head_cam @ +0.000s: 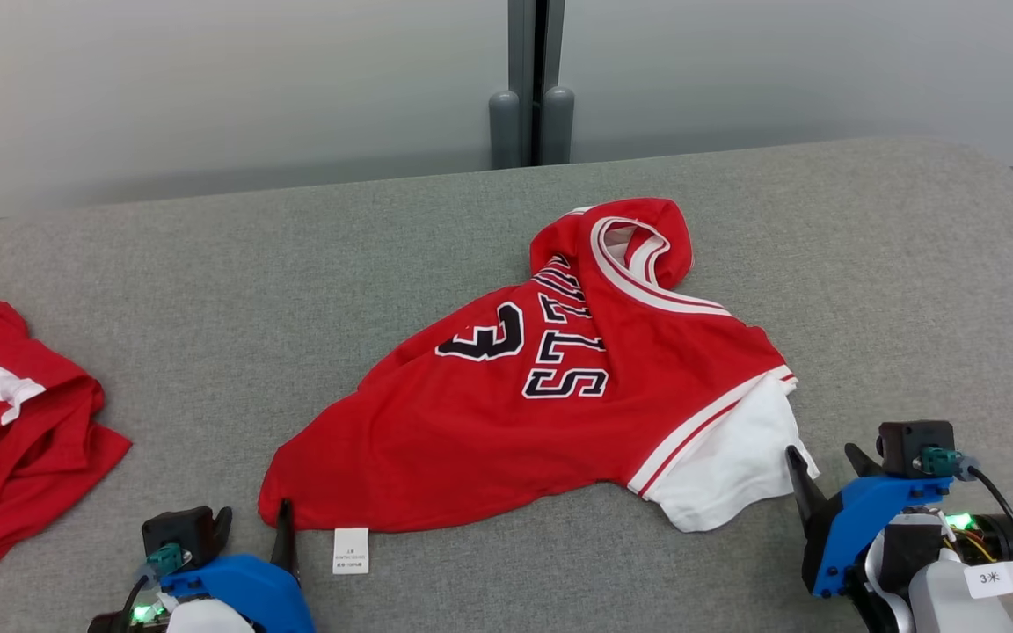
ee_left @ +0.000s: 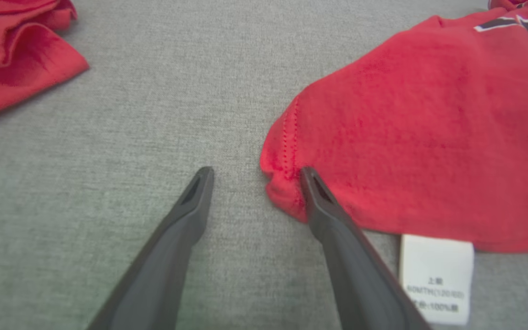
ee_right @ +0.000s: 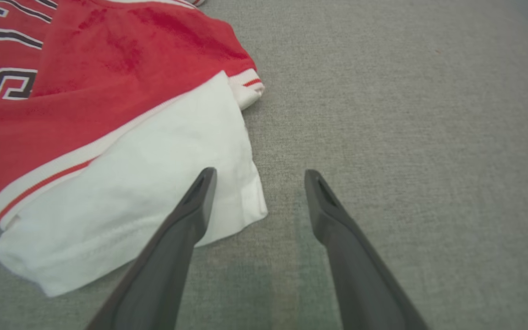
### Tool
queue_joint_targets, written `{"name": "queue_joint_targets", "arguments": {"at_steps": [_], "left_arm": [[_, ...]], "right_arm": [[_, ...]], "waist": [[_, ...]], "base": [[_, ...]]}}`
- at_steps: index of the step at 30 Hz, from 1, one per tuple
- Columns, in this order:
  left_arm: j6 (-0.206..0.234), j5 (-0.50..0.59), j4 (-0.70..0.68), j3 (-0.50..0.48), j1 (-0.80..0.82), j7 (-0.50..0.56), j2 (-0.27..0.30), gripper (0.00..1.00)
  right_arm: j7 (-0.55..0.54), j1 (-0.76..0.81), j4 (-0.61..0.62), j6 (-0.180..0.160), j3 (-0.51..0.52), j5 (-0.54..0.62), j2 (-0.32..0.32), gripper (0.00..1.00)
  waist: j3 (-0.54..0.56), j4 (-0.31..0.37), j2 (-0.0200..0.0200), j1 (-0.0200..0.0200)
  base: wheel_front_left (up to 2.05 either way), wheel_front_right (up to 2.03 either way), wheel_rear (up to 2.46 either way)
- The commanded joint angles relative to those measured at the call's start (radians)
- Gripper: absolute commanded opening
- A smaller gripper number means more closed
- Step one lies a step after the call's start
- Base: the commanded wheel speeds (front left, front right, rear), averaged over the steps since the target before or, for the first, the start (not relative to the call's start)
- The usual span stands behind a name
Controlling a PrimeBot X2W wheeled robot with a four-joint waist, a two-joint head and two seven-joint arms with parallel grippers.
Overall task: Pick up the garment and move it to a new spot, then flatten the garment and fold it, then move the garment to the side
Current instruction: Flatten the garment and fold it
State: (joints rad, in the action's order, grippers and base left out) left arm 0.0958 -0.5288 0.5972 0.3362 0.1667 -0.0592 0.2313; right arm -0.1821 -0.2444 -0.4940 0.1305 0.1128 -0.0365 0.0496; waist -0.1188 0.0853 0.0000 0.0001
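The red garment (head_cam: 550, 413) lies rumpled in the middle of the grey counter (head_cam: 867, 264), neck hole (head_cam: 631, 248) at 12 o'clock. The left jaws stand wide open and empty at its hem corner (head_cam: 295, 488) at 7 o'clock, beside the white tag (head_cam: 351, 550). The right jaws, open and empty too, sit at the white sleeve (head_cam: 735, 475) at 4 o'clock. I think each will pinch one end, so it lifts evenly.

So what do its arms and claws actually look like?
The left claw and right claw each have two long, dark, tapering fingers on a blue plastic body, topped by a black box with a teal plug and black cable. The pale right forearm wears a white label.
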Motion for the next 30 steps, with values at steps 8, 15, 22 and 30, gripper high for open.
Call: {"name": "queue_joint_targets", "arguments": {"at_steps": [8, 15, 22, 30], "left_arm": [[-0.008, -0.025, 0.139, -0.002, 0.055, -0.017, -0.042, 1.0], [-0.041, -0.025, 0.207, 0.032, 0.06, 0.004, -0.062, 0.76], [-0.089, -0.017, 0.211, 0.08, 0.042, 0.02, -0.081, 0.0], [-0.098, -0.09, 0.093, -0.013, 0.066, -0.12, -0.079, 0.0]], "right_arm": [[-0.01, -0.069, -0.142, 0.0, -0.039, 0.027, 0.002, 1.0], [-0.038, -0.047, -0.199, 0.002, -0.091, 0.019, -0.004, 0.17], [-0.052, -0.012, -0.15, 0.0, -0.082, 0.008, 0.0, 0.0], [-0.025, 0.009, 0.044, 0.0, -0.027, -0.059, 0.001, 0.0]], "waist": [[-0.022, -0.009, 0.0, -0.0001], [-0.018, -0.016, 0.0, -0.0001], [-0.001, -0.014, 0.0, -0.0001], [0.031, -0.014, 0.0, -0.0001]], "base": [[0.0, 0.0, 0.0], [0.0, 0.0, 0.0], [0.0, 0.0, 0.0], [0.0, 0.0, 0.0]]}}
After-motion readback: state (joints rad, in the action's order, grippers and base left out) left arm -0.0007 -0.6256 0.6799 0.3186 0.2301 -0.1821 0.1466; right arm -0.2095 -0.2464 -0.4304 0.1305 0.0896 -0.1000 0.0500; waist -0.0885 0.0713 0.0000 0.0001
